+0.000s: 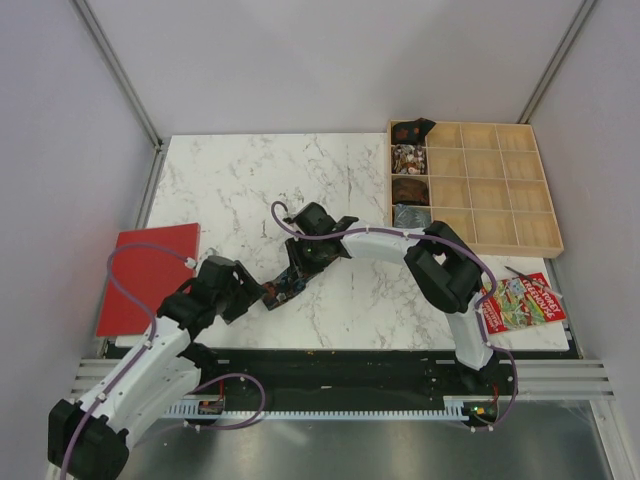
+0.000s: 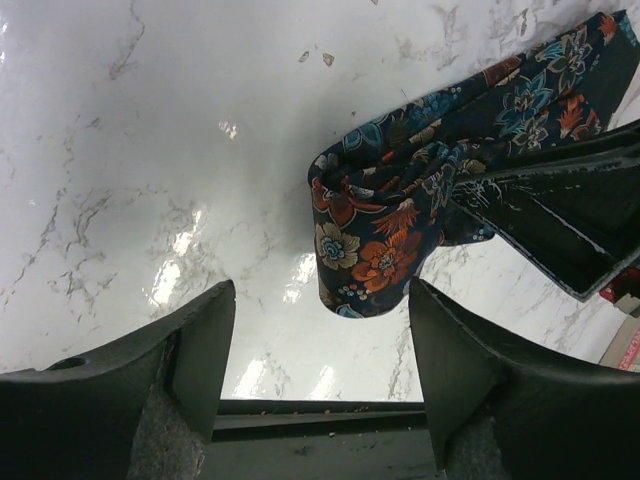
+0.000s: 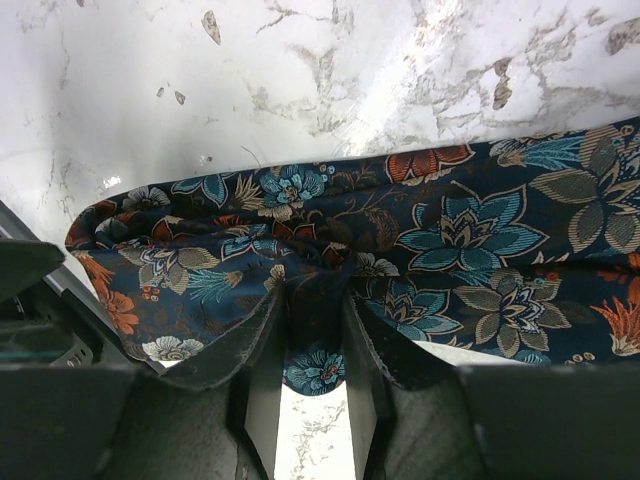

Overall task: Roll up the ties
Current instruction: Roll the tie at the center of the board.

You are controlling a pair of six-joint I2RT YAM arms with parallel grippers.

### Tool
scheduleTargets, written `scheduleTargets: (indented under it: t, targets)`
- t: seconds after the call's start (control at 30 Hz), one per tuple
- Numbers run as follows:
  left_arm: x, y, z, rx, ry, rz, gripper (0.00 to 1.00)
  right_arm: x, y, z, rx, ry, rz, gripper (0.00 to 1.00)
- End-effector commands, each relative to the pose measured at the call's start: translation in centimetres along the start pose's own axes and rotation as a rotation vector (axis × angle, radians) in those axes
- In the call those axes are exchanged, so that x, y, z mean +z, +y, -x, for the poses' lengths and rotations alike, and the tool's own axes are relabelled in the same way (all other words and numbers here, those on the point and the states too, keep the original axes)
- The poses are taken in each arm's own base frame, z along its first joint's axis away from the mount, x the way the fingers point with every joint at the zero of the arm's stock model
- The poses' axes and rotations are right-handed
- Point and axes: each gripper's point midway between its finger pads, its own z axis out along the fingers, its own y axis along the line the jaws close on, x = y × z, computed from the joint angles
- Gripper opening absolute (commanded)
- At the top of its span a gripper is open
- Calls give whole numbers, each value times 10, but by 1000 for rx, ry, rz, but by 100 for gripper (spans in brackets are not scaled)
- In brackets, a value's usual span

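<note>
A dark navy tie [image 1: 292,281] with orange, blue and cream flowers lies on the white marble table [image 1: 240,190], its near end folded over. My right gripper [image 1: 318,250] is shut on a bunched fold of the tie [image 3: 320,300]; the cloth is pinched between its fingers [image 3: 245,340]. My left gripper [image 1: 243,293] is open just left of the tie's end; the folded end [image 2: 385,250] lies ahead of its spread fingers [image 2: 200,340], not between them. The right gripper's body [image 2: 560,220] shows at the right of the left wrist view.
A wooden compartment tray [image 1: 480,190] at the back right holds several rolled ties [image 1: 408,158] in its left column. A red board [image 1: 150,275] lies at the left edge. A red booklet [image 1: 522,302] with a colourful cover lies at the right front.
</note>
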Motion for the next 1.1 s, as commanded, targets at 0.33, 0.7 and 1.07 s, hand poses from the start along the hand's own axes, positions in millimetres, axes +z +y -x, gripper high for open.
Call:
scheduleTargets:
  t: [0.33, 0.7, 1.07]
  targets:
    - [30, -16, 3, -62, -19, -62, 69, 4, -7, -4, -14, -2, -9, 35]
    - [54, -21, -2, -79, 5, -89, 49, 9, -10, -9, -10, 15, -3, 35]
    - [23, -29, 0, -33, 64, -36, 13, -23, 5, 26, 3, -58, 51, 63]
